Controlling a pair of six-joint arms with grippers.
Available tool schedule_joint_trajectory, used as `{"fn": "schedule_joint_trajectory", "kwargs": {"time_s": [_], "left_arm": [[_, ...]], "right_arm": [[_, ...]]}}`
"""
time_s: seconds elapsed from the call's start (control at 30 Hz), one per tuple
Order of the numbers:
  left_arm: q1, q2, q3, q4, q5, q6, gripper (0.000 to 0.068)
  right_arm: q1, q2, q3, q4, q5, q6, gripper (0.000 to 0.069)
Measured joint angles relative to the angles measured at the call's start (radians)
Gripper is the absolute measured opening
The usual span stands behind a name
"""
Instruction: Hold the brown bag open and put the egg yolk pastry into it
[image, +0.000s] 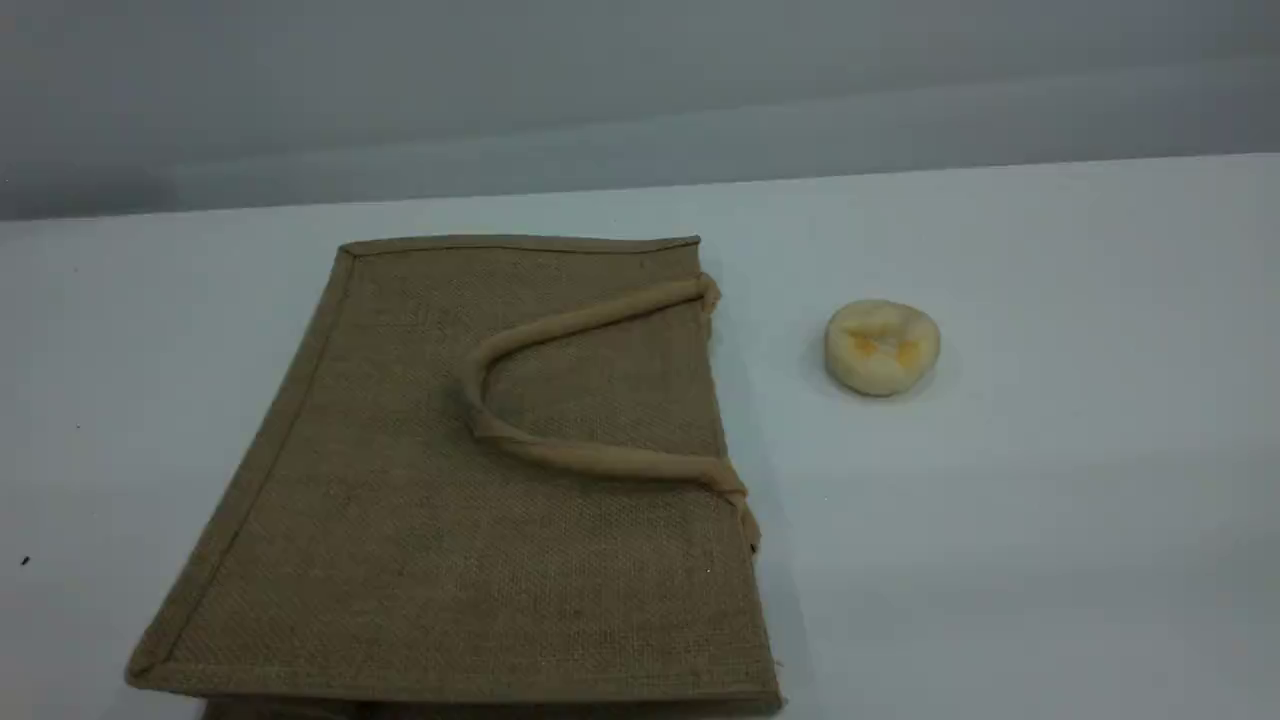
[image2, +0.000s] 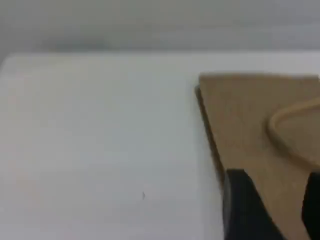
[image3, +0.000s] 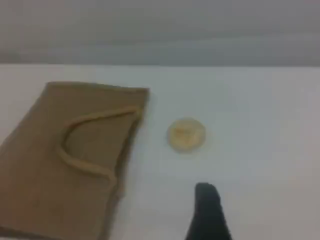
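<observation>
The task has not started: no arm shows in the scene view, and nothing has been gripped.

At left of centre in the scene view the brown bag (image: 400, 520) lies flat and closed. Its mouth edge faces the right of the frame, and a beige rope handle (image: 600, 458) is folded back onto its upper panel. In the left wrist view the left gripper (image2: 277, 210) sits at the lower right of the frame over the bag's near left corner. Its two dark fingertips are spread, only cloth shows between them, and they pinch nothing.

To the right, the egg yolk pastry (image: 882, 345) sits upright on the table, clear of the bag's mouth edge. In the right wrist view the right gripper (image3: 207, 210) shows one dark fingertip at bottom centre, short of the pastry. By all signs its jaws are wide apart and carry nothing.

I judge the next move is the left gripper's. It has to reach the mouth edge or the handle and lift the top layer, so the limp jute gapes towards the pastry. The right gripper can then pick the pastry up gently.

The table (image: 1050, 500) is a plain, matte white. Behind it runs a bare grey wall (image: 640, 90).
</observation>
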Motion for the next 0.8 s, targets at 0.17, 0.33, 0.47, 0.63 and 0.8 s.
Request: {"fn": "schedule_joint_trajectory", "kwargs": {"time_s": [0.17, 0.33, 0.47, 0.63, 0.8], "left_arm": [[0.000, 0.227, -0.084, -0.048, -0.145, 0.001, 0.0282], [0.000, 0.507, -0.171, -0.046, -0.231, 0.044, 0.0282], [0.000, 0.729, -0.229, -0.056, -0.294, 0.046, 0.0282], [0.000, 1.007, -0.289, -0.163, -0.324, 0.060, 0.0282], [0.000, 1.243, -0.347, -0.322, -0.337, 0.184, 0.0282]], "right_arm": [[0.000, 0.208, -0.013, 0.152, -0.183, -0.161, 0.0437], [0.000, 0.454, -0.071, 0.308, -0.366, -0.350, 0.0437], [0.000, 0.653, -0.136, 0.435, -0.435, -0.476, 0.0437], [0.000, 0.882, -0.201, 0.590, -0.448, -0.616, 0.0437], [0.000, 1.078, -0.230, 0.752, -0.456, -0.755, 0.0437]]}}
